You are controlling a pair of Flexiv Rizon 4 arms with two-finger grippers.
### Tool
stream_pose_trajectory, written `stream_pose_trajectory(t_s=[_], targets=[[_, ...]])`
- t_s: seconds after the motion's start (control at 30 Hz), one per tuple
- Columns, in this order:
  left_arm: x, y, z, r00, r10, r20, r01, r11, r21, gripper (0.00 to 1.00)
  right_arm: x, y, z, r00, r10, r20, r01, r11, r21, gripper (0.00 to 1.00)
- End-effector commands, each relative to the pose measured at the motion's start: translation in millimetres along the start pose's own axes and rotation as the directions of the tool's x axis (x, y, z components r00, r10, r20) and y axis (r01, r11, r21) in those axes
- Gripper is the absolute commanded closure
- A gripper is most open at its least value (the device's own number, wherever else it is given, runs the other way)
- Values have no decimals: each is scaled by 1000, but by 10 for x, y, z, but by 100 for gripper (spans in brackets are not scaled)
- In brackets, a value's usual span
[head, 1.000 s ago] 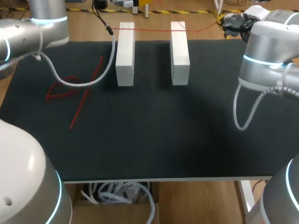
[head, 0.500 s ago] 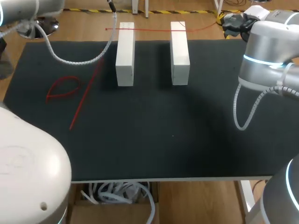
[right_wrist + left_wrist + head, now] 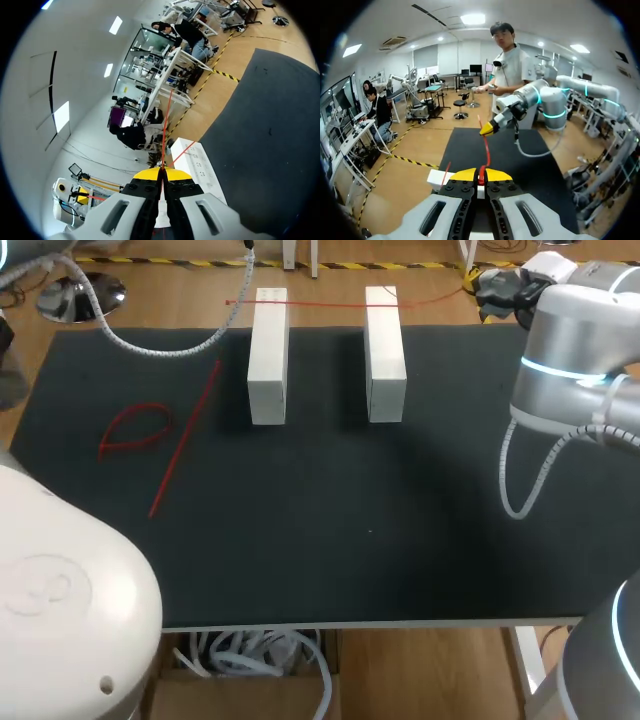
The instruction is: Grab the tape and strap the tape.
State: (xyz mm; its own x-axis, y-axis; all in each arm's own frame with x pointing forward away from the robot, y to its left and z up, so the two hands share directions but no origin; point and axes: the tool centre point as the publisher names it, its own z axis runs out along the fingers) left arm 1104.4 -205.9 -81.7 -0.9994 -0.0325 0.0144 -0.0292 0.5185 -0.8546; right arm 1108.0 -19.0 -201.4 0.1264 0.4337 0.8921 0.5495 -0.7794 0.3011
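Left wrist view shows the left fingers pinched shut on the red tape; the right fingers grip a separate strip. It stretches across two white blocks at the worktop's twelve o'clock edge.

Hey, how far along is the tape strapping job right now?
Grabbing looks done: the left hand and the right hand are each shut on a separate strip of red tape. In hand: one strip is stretched across the far ends of the left block and the right block. Left: fastening it down; nothing shows it secured yet.
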Motion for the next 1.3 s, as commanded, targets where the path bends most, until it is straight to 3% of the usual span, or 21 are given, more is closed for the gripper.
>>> stream_pose_trajectory(t_s=[0.03, 0.2, 0.37, 0.5, 0.67, 0.77, 1.07, 1.2, 1.3], targets=[[-46, -60, 33, 999, -30, -39, 23, 985, -171, 100, -11, 0, -5, 1000, 0, -3, 0, 1000, 0, 100], [-99, -13, 108, 995, -96, -19, 85, 942, -326, 100, -11, 0, -5, 1000, 0, -3, 0, 1000, 0, 100], [-118, 69, 216, 993, -117, -30, 99, 928, -360, 100, -11, 0, -5, 1000, 0, -3, 0, 1000, 0, 100], [-135, 51, 274, 992, -126, -21, 104, 892, -440, 100, -11, 0, -5, 1000, 0, -3, 0, 1000, 0, 100], [-147, -6, 330, 996, -91, 4, 82, 877, -473, 100, -11, 0, -5, 1000, 0, -3, 0, 1000, 0, 100], [-136, -24, 367, 997, -72, -1, 61, 845, -531, 100, -11, 0, -5, 1000, 0, -3, 0, 1000, 0, 100], [-79, -52, 423, 998, -60, -22, 39, 843, -537, 100, -11, 0, -5, 1000, 0, -3, 0, 1000, 0, 100], [-51, -83, 467, 996, -89, -33, 51, 797, -602, 100, -11, 0, -5, 1000, 0, -3, 0, 1000, 0, 100], [-43, -98, 490, 995, -93, -28, 56, 785, -616, 100, -11, 0, -5, 1000, 0, -3, 0, 1000, 0, 100]])
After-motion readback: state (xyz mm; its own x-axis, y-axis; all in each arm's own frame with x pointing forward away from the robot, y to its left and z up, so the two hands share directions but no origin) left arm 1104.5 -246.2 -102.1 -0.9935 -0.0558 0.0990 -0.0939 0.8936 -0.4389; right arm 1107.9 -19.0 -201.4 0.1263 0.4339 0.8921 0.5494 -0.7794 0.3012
